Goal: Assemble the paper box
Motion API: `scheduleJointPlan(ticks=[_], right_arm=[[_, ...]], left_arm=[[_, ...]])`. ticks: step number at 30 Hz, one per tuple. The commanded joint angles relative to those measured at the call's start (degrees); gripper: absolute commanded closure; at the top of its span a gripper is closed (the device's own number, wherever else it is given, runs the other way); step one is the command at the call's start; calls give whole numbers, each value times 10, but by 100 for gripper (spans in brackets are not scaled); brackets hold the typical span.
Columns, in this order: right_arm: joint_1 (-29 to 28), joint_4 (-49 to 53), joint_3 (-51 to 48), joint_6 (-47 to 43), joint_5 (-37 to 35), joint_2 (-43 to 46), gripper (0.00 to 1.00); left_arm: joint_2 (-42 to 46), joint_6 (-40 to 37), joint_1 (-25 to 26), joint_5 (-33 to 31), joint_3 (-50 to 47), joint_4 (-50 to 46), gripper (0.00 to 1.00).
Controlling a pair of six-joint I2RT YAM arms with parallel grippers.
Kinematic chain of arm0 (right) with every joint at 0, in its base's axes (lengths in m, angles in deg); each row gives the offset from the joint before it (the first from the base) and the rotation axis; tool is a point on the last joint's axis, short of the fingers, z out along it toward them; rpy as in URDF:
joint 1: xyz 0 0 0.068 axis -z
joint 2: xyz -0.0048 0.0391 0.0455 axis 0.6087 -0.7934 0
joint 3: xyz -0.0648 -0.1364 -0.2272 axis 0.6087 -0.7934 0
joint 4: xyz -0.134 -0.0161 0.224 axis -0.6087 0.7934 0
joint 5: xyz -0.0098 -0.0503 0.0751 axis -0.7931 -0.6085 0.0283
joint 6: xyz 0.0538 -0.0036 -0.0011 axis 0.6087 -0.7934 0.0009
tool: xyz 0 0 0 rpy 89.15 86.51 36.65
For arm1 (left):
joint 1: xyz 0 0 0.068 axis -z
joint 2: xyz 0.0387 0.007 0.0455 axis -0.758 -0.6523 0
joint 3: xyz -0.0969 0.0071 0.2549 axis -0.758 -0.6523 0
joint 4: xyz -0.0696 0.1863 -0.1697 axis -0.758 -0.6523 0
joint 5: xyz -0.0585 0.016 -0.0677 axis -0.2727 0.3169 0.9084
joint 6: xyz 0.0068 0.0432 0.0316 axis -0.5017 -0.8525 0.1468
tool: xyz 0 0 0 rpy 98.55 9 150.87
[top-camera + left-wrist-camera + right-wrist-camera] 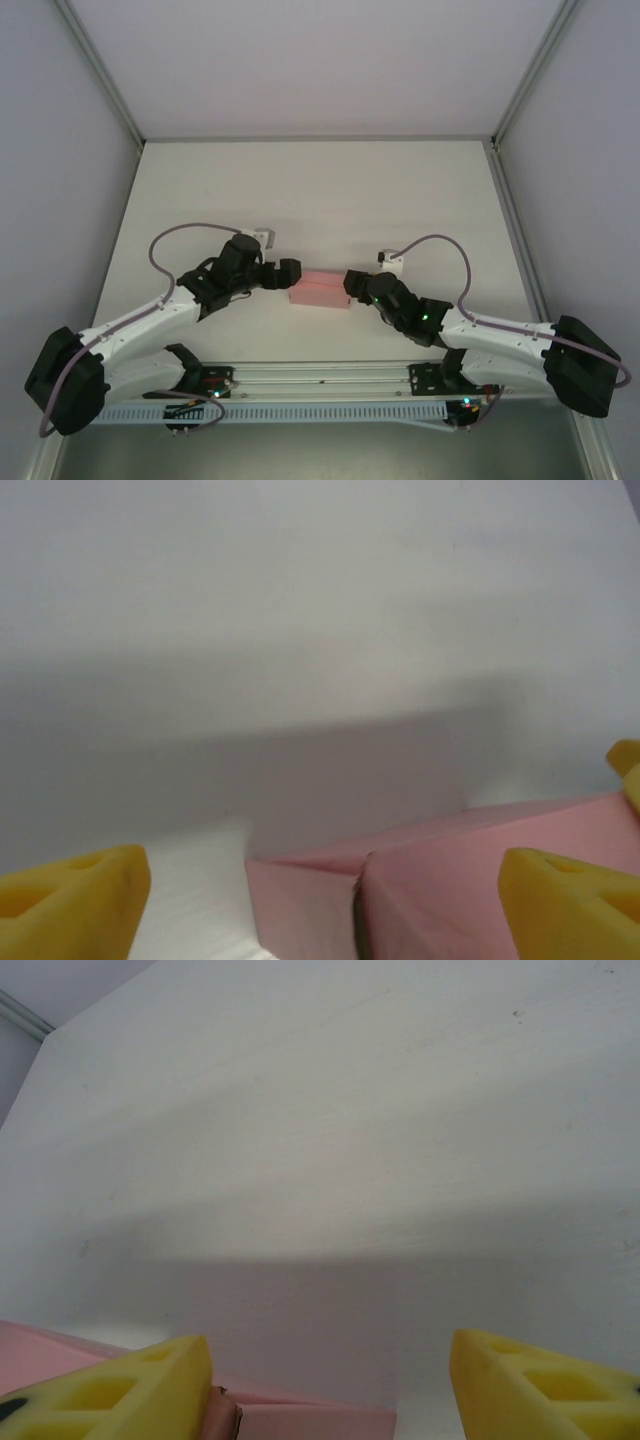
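The paper box [322,290] is a small pale pink folded box lying on the white table between my two grippers. My left gripper [291,273] stands at its left end. In the left wrist view that gripper [322,872] is open, and a corner of the box [440,880] with a dark seam lies between the yellow fingertips [75,905] without being clamped. My right gripper [353,283] is at the box's right end. In the right wrist view it [330,1348] is partly open, the box's edge [310,1422] sits low between the pads, and the left pad [120,1390] rests against a flap edge.
The white table [320,190] stretches behind the box to the grey back and side walls. A metal rail [320,378] with the arm bases runs along the near edge. A yellow finger of the other gripper [625,765] shows at the right edge of the left wrist view.
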Motion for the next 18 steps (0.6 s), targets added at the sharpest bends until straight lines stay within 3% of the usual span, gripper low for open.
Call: scheduleJointPlan(ticks=[1,10,18], right_arm=[[-7,108,-31,-24,7,-23,36],[-7,79,-51,-29,10,-31,36],[-6,-3,-80,-68,10,-61,39]], left_arm=[[-18,22,-15,56,-38,48,17],[-28,55,-22,92,-113,131,35],[-16,87,-51,164,-192,251,42]])
